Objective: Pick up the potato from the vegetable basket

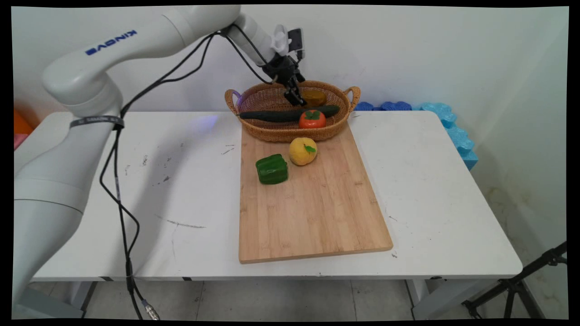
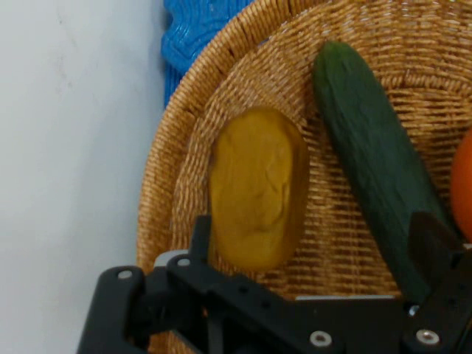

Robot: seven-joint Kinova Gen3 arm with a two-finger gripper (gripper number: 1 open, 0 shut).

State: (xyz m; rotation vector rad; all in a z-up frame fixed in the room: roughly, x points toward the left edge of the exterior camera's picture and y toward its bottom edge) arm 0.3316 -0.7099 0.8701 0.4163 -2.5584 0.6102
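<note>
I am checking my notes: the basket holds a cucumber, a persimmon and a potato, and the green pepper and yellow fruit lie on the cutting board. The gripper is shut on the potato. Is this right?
Not quite. In the hand view the gripper is open above the potato, holding nothing. The rest is right.

The arm is glossy white, built of thick rounded links, with KINOVA lettered in blue on the link at 11 o'clock. A dark band rings one joint. Black cables trail down toward 7 o'clock, ending in a metal plug. The gripper is black, its linkage fastened with small silver screws.
</note>
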